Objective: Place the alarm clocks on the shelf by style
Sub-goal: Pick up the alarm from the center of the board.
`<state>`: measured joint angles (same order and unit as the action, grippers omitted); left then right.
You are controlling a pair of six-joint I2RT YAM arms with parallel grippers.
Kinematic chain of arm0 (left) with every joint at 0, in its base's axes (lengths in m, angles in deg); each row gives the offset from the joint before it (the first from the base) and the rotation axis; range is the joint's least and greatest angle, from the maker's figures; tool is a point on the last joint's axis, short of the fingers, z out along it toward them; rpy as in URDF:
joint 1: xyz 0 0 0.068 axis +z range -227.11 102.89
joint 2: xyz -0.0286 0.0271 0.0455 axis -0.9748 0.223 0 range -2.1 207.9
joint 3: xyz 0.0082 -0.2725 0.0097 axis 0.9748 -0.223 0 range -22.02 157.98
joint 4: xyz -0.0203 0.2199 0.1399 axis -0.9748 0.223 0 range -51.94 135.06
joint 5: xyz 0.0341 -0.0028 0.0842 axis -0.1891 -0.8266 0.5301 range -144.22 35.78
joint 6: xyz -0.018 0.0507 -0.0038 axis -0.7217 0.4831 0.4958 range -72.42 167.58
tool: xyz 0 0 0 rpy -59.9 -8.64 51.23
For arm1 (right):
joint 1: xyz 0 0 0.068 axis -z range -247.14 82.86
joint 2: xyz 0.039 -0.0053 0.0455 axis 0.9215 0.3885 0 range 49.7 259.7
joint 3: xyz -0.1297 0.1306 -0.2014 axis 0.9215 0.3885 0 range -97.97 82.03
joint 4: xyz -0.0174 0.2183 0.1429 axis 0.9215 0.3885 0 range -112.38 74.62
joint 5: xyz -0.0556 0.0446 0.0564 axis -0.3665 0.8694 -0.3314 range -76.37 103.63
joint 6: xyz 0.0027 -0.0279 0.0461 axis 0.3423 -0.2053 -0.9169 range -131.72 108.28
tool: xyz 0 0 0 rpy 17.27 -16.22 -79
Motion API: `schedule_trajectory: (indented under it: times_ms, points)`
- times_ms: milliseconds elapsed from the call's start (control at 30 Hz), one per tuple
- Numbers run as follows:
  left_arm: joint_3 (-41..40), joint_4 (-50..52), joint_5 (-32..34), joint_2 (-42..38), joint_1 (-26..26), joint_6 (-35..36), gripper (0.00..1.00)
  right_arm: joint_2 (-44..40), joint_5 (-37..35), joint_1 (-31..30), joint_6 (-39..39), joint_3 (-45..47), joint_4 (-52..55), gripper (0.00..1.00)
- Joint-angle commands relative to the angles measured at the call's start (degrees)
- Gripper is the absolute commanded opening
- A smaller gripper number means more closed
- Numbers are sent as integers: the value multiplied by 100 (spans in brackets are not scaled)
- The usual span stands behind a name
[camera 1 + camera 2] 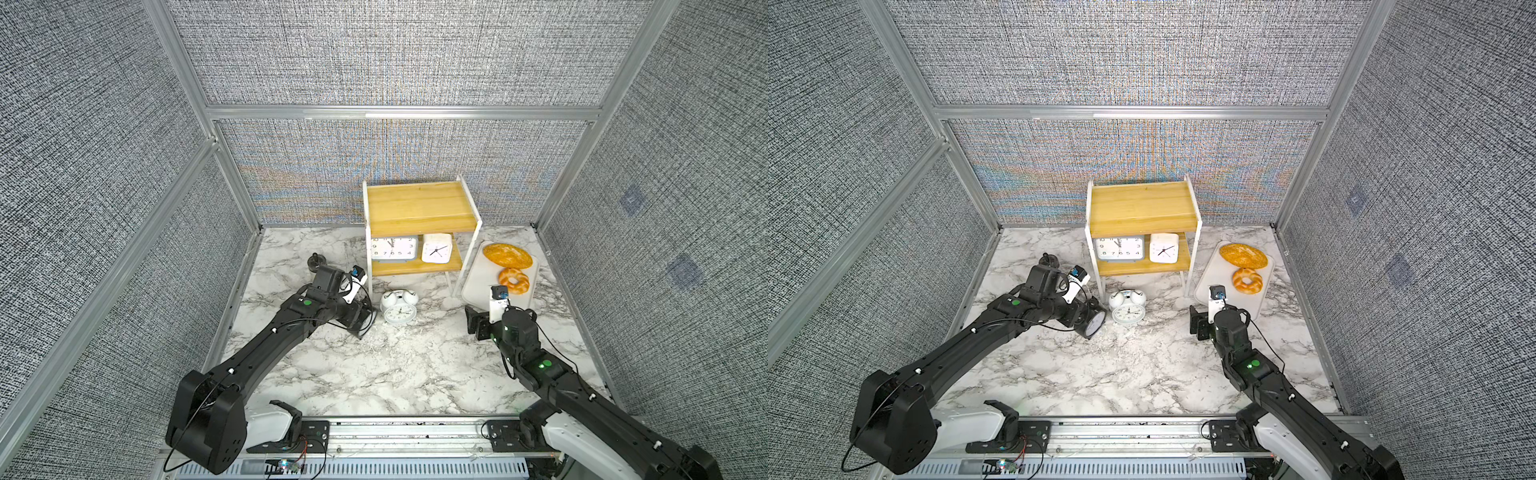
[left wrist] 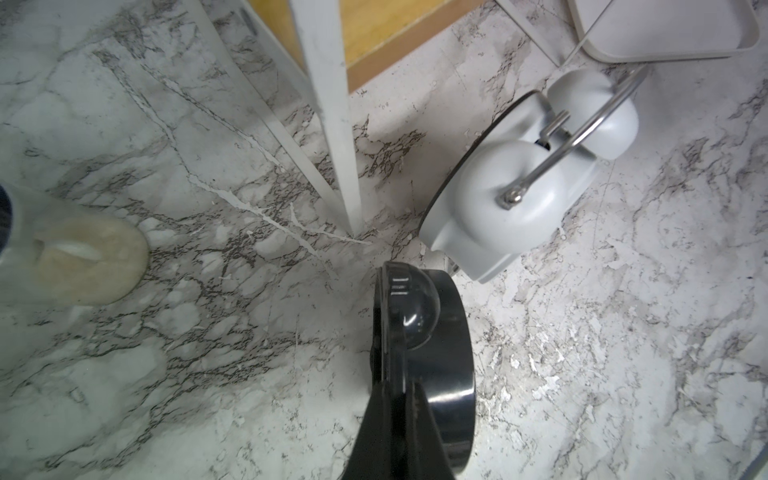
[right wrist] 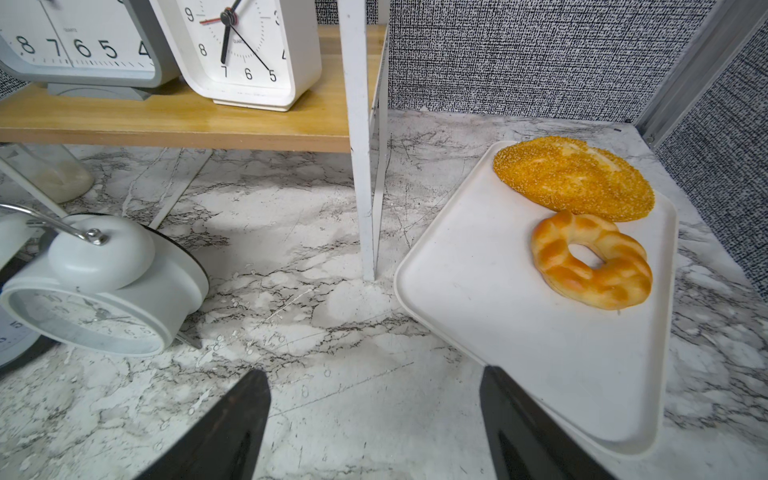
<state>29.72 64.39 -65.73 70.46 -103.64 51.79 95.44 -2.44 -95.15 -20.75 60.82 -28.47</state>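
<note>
In a top view, left of centre — left jaws grip the black clock [image 1: 1093,326] beside the white bell clock [image 1: 1128,307], below the shelf [image 1: 1142,208]. Left wrist: clamped shut on it. Right wrist — right jaws wide apart, empty.

Robot lab test cell, not a home. Aluminium extrusion frame [image 1: 403,112] boxes it in, with grey woven fabric panels [image 1: 395,54] on three sides and a marble-print tabletop [image 1: 374,374]. The left arm [image 1: 266,345] and right arm [image 1: 561,378] bolt to a slotted rail [image 1: 415,434] at the front edge (loose wiring [image 1: 305,451] exposed there). The small shelf [image 1: 419,203] and the tray [image 1: 482,286] of bread [image 1: 507,255] look like staged props.
</note>
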Motion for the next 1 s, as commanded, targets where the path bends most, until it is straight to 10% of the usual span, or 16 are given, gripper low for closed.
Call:
schedule_trajectory:
  times_ms: [0, 467, 967]
  points:
    - [187, 269, 225, -141, -18, 2, 0, 12, 8, 6, -34, 12, -59, 84]
    - [740, 1270, 1770, -979, -3, -561, 0, 103, 323, 79, 220, 154, -562, 84]
    - [1414, 1944, 1777, -1774, 33, -416, 0, 1267, 2334, 1245, 1130, -782, -1830, 75]
